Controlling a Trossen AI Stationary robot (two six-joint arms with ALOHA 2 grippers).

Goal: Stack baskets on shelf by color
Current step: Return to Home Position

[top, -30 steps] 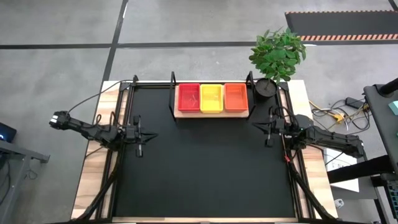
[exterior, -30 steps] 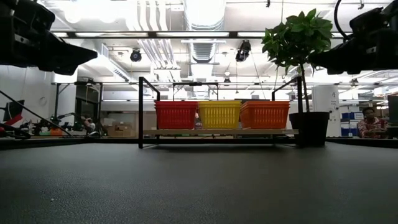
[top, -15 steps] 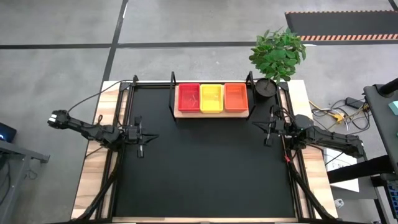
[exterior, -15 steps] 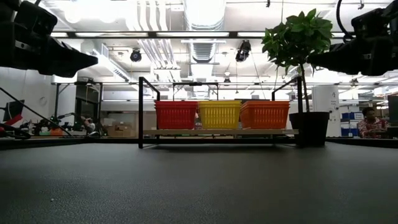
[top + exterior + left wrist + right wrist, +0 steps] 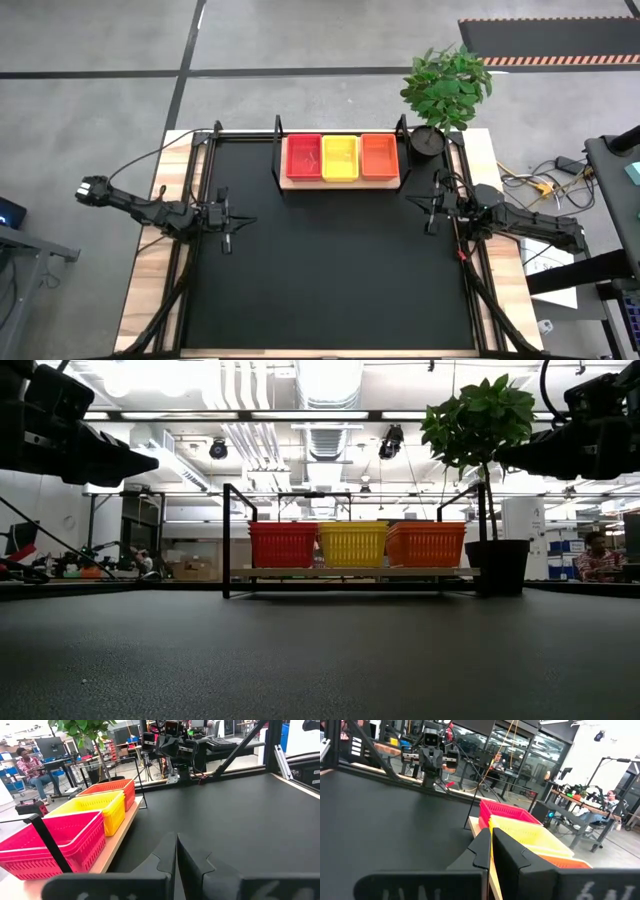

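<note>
Three basket stacks sit side by side on the wooden shelf (image 5: 340,182) at the table's far edge: pink-red (image 5: 303,156), yellow (image 5: 340,157), orange (image 5: 379,156). In the low view they stand in a row, red (image 5: 283,544), yellow (image 5: 352,544), orange (image 5: 426,544). My left gripper (image 5: 240,220) hovers near the table's left edge, shut and empty, fingers together in its wrist view (image 5: 176,852). My right gripper (image 5: 412,202) hovers near the right edge, shut and empty (image 5: 491,847).
A potted plant (image 5: 445,90) stands at the far right corner beside the shelf's black post (image 5: 402,130). The black mat (image 5: 330,270) spreads between the arms. People sit in the room beyond the table (image 5: 31,767).
My left gripper has drifted slightly toward the table's centre and a little lower in the low view. Baskets and right arm have kept still.
</note>
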